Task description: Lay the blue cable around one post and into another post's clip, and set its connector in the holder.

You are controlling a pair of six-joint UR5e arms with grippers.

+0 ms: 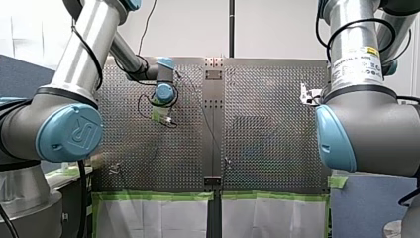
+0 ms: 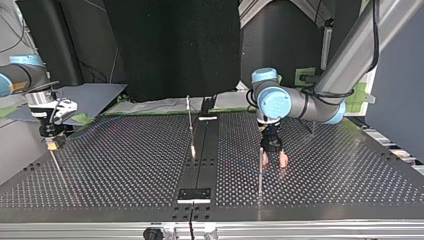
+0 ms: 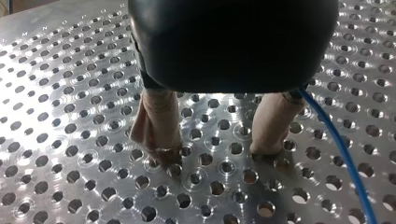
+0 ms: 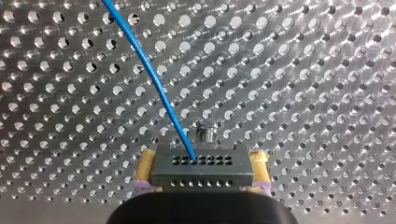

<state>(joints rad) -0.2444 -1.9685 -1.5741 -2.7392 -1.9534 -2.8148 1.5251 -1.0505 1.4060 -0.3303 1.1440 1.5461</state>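
Cable [image 4: 154, 79], blue, runs across the table [image 4: 303, 93] into a grey connector [image 4: 201, 175] clamped between the yellow pads of my right tool [image 4: 201, 163], near the table's side edge. My left tool [image 3: 215, 154] stands wide open, empty, fingertips at the table, cable just beside it.

We're in a robotics lab: my left arm [image 1: 69, 99] and my right arm [image 1: 366, 124], silver with blue joint caps, flank a perforated metal table [image 1: 267, 129] edged in green tape [image 1: 153, 196]. Black screens [image 2: 170, 45] stand behind the arms, and a black wire [image 1: 147, 25] hangs down the white wall.
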